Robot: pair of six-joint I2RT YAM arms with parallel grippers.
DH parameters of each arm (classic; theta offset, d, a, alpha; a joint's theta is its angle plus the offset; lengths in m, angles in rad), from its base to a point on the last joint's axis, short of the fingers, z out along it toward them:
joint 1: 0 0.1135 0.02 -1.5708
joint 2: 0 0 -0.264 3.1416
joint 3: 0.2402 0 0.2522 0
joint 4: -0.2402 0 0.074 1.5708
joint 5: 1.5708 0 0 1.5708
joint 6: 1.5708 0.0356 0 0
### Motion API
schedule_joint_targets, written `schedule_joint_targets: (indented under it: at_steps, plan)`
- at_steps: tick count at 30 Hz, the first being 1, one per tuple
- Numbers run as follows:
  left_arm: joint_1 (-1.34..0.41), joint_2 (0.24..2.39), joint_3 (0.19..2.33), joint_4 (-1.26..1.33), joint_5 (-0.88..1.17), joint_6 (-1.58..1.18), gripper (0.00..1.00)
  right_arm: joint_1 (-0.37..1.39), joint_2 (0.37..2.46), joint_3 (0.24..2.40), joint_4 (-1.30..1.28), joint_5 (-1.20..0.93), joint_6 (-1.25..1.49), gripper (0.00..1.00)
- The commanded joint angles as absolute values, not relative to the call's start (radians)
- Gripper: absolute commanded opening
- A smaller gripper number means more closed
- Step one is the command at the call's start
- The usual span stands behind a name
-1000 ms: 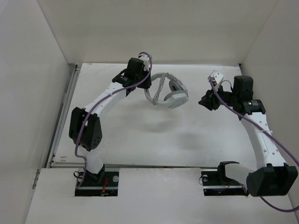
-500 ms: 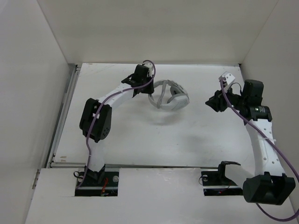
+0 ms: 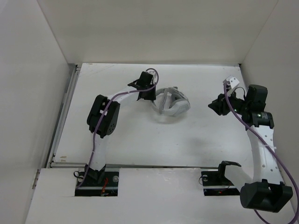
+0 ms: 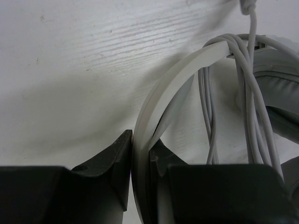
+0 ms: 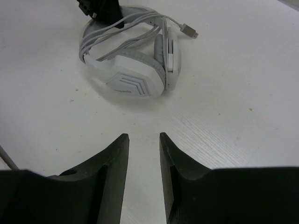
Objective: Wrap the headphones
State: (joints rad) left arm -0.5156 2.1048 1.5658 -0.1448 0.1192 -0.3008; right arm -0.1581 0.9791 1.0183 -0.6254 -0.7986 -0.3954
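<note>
The white and light-grey headphones (image 3: 173, 103) sit at mid-table, with the thin grey cable looped around the headband. My left gripper (image 3: 150, 95) is shut on the headband at its left side. In the left wrist view the headband (image 4: 173, 79) is pinched between the jaws (image 4: 141, 144), with cable strands (image 4: 247, 102) running beside an earcup pad (image 4: 280, 93). My right gripper (image 3: 216, 106) is open and empty, well right of the headphones. In the right wrist view it (image 5: 142, 136) faces the headphones (image 5: 135, 77), and the cable plug (image 5: 189, 31) lies loose beside them.
White walls enclose the white table (image 3: 140, 140) on the left, back and right. A purple arm cable (image 3: 243, 122) hangs along the right arm. The left arm's elbow (image 3: 103, 116) stands left of the headphones.
My left gripper has carried the headphones a little right and nearer, and its elbow has swung right. My right gripper has drawn back to the right, away from the headphones.
</note>
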Motion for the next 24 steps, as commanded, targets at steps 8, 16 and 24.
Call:
schedule_joint_targets:
  at_steps: [8, 16, 24]
  plan:
    - [-0.496, 2.146, 1.580, -0.041, 0.107, -0.281, 0.13, -0.205, 0.934, 1.008, -0.637, -0.842, -0.384, 0.39]
    - [-0.473, 2.155, 1.578, -0.041, 0.097, -0.264, 0.38, -0.240, 0.922, 1.005, -0.637, -0.850, -0.368, 0.39]
    - [-0.436, 2.053, 1.552, -0.057, 0.120, -0.268, 0.44, -0.271, 0.900, 0.993, -0.629, -0.851, -0.365, 0.40]
